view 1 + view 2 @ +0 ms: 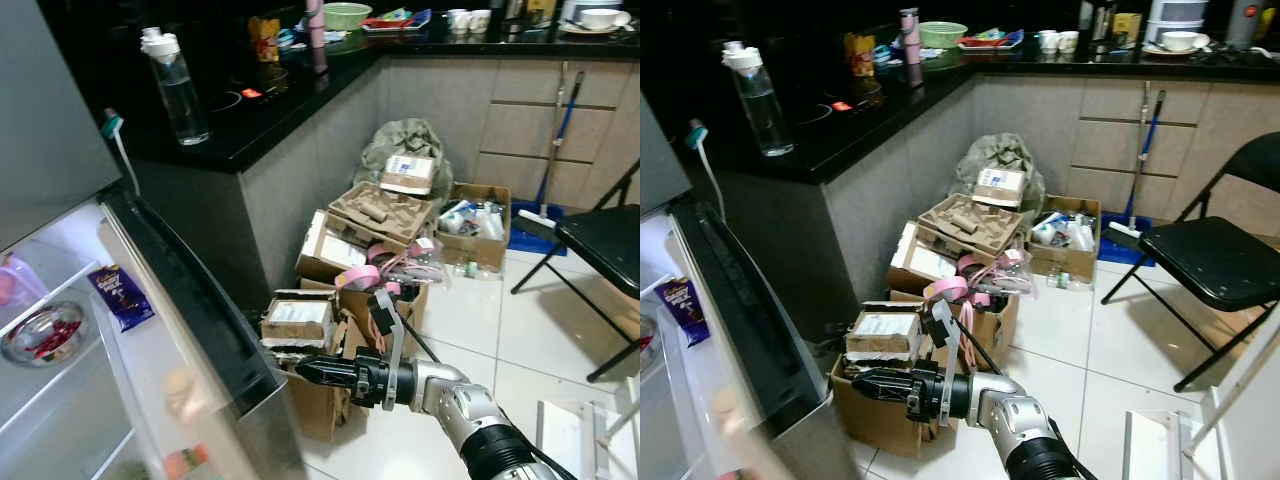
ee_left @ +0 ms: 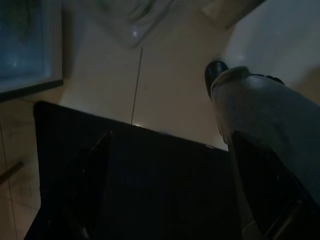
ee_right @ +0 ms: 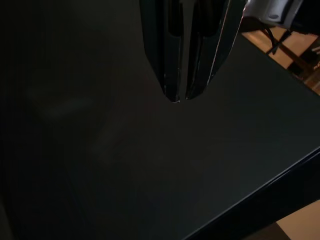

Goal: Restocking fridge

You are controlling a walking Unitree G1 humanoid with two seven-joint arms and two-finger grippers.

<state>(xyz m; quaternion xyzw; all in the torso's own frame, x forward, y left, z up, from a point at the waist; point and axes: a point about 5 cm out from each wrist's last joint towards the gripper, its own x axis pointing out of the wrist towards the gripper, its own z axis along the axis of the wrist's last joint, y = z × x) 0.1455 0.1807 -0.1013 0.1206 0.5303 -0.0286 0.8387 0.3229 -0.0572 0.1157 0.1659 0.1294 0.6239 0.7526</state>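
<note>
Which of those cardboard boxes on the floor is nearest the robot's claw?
The small taped box sitting atop the front carton, just above the right gripper. The other boxes lie farther back towards the cabinets.

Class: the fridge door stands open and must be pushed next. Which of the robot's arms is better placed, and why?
Right. The right gripper is raised, fingers together, its tips by the outer face of the open fridge door. The left gripper hangs low over the floor.

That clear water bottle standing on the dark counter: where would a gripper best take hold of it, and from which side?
Probably around the straight middle of the water bottle, coming in level from the counter's open front edge. It stands upright near that edge, its body is a plain cylinder, while the white cap is lumpy and narrower, a poorer hold. The right gripper, fingers together, is raised by the fridge door.
</note>
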